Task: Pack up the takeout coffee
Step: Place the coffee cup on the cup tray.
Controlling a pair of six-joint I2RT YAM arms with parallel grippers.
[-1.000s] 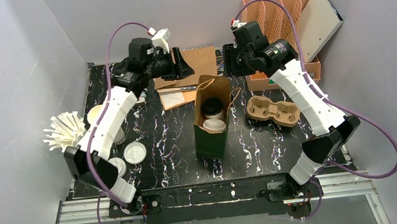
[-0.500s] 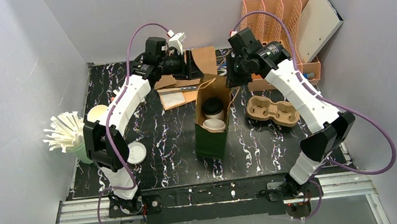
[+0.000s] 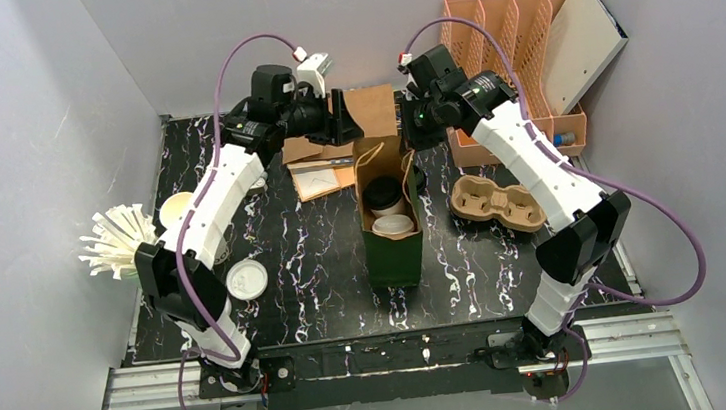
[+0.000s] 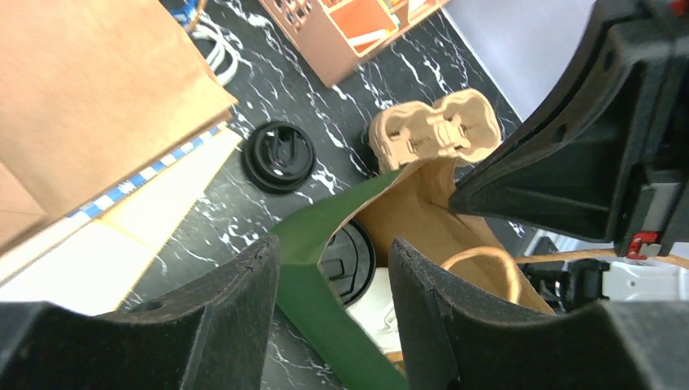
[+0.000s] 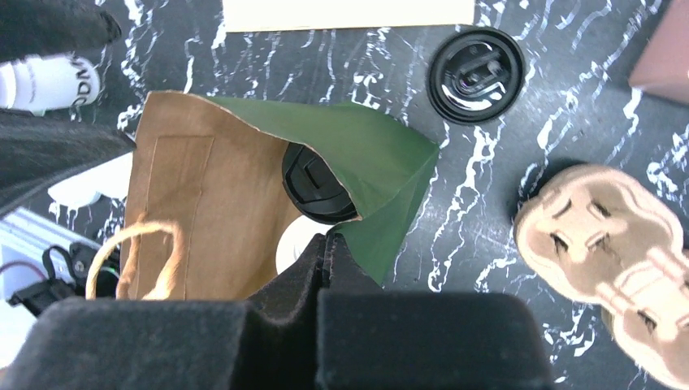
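Bag (image 3: 391, 247) of green paper stands open in the middle of the table (image 3: 293, 252), holding a black-lidded cup (image 3: 384, 194) and a white-lidded cup (image 3: 393, 226). Left gripper (image 4: 333, 260) has its fingers apart, straddling the bag's rim. Right gripper (image 5: 325, 248) is pressed together at the rim; whether it pinches paper is unclear.

Left hand (image 4: 333, 264) parted halfway, right hand (image 5: 325, 241) clamped closed

A robot lab cell: plain grey walls (image 3: 9, 118) enclose a black marbled table (image 3: 294, 262).
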